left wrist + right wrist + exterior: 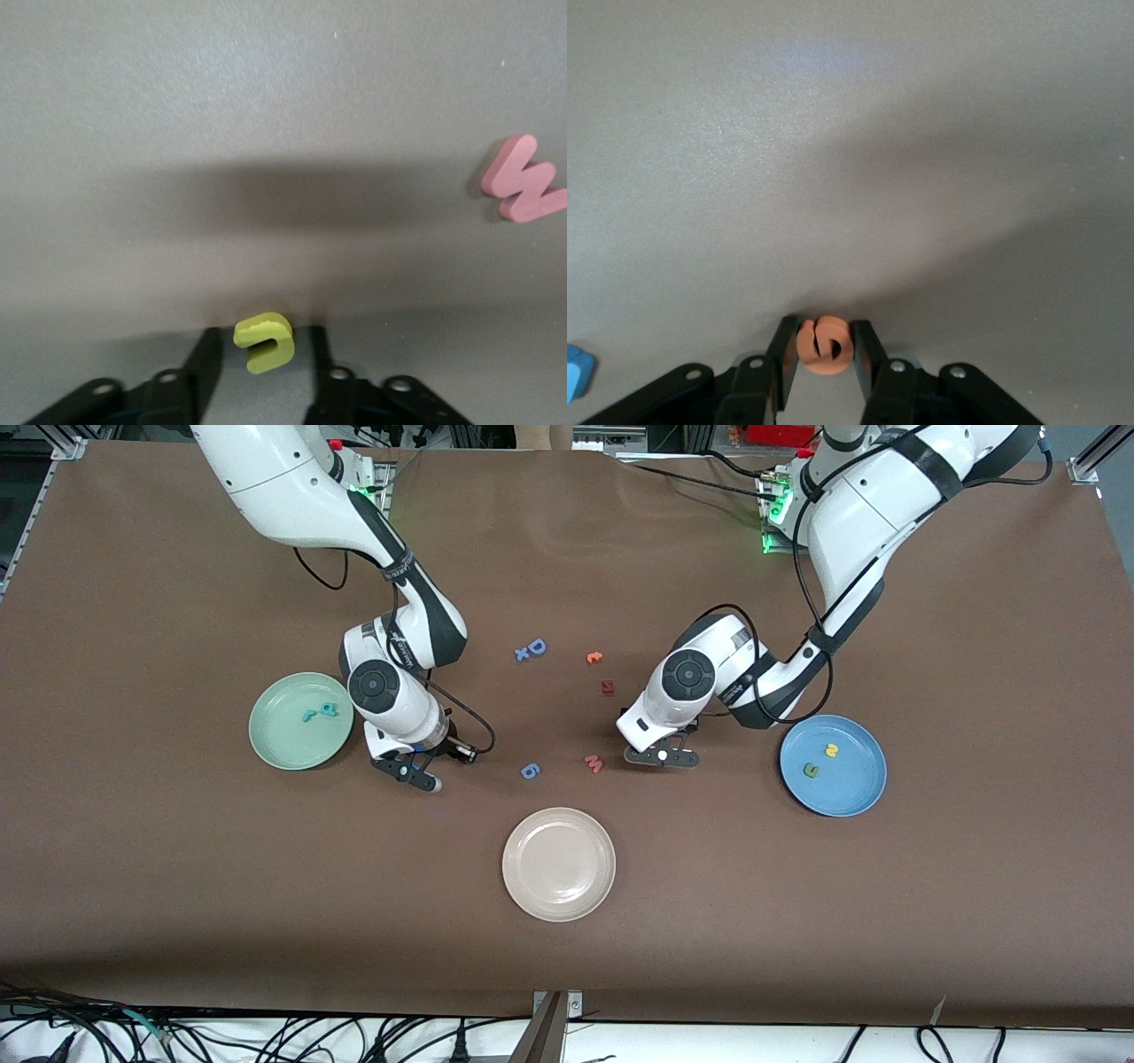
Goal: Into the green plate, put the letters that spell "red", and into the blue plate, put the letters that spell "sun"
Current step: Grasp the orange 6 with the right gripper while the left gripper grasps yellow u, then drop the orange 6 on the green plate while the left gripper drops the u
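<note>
R gripper [824, 347] jaws closing on orange "e" [825, 345]; L gripper [263, 347] jaws straddle yellow "u" [264, 342], contact unclear. 2 letters each in green plate [270, 740], blue plate [855, 793].

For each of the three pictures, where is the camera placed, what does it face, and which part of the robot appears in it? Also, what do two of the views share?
Front view: high across the table, facing both arms; shows the green plate, the blue plate and most of both arms.
Left wrist view: on the left arm's wrist, looking down at the table; the left gripper is closing on the yellow "u".
Right wrist view: on the right wrist, looking down; the right gripper is closing on the orange "e".
Shared: the pink letter shows in the front and left wrist views.
</note>
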You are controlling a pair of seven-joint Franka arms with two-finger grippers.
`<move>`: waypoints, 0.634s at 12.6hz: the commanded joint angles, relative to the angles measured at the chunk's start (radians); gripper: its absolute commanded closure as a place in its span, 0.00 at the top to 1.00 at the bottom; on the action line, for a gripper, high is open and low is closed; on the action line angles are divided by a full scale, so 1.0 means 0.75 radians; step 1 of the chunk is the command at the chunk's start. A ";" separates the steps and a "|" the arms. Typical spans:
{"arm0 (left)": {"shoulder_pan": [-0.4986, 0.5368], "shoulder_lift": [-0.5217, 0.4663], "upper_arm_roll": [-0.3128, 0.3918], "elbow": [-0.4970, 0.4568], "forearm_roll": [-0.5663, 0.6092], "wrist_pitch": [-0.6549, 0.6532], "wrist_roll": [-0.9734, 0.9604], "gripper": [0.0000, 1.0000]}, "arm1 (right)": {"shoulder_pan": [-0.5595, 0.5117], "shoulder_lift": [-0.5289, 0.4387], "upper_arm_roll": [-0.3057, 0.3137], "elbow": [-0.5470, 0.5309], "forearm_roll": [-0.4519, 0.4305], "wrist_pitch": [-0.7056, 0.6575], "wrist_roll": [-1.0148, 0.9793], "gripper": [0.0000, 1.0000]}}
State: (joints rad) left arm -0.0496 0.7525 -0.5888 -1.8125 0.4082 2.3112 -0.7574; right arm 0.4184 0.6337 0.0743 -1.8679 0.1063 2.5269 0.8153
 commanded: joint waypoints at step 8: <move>0.011 -0.081 0.012 0.056 -0.002 -0.150 0.016 0.05 | -0.016 -0.198 -0.129 0.026 -0.009 -0.456 -0.178 0.28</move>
State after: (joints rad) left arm -0.0450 0.7453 -0.5866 -1.7856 0.4082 2.2697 -0.7579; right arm 0.4129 0.5640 0.0144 -1.8328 0.1045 2.2986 0.7499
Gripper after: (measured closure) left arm 0.709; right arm 0.700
